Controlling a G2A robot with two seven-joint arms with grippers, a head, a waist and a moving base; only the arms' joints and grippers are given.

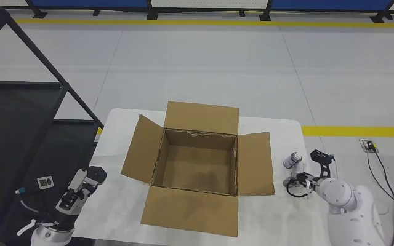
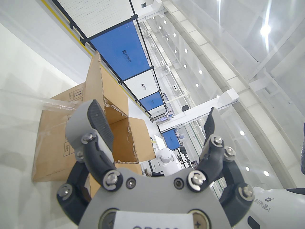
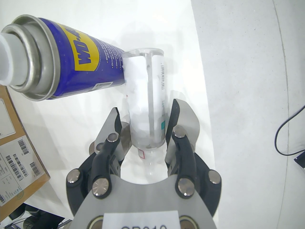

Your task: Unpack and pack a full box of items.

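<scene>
1. Right pincer (image 3: 145,115): nearest the lens in the right wrist view. Its two fingers (image 3: 118,120) stand narrowly parted, one on each side of the upper part of a clear bottle (image 3: 145,84). A thin gap shows at one finger. Whether the other finger touches the bottle cannot be told.
2. Clear bottle: lying on the white desk (image 3: 143,13), cap end toward the pincer. Its lower part is just beside the foot of the spray can (image 3: 71,65) and appears to touch it.
3. Spray can: blue with a yellow panel and a silver top, standing upright between the bottle and the cardboard box (image 1: 191,212). In the top view it stands off the box's right flap, slightly farther from the robot than the right pincer.
4. Cardboard box: at the middle of the desk, with all four flaps folded outward and its inner floor showing bare cardboard. In the right wrist view a flap corner bearing barcode labels lies near the spray can.
5. Left pincer (image 2: 155,120): spread wide and holding nothing, with its ribbed pads (image 2: 97,117) facing each other. It points up toward the side of the box. In the top view it sits at the desk's left edge, near the left flap but apart from it.
6. Surroundings: grey floor (image 3: 238,72) beyond the desk's right edge.
</scene>
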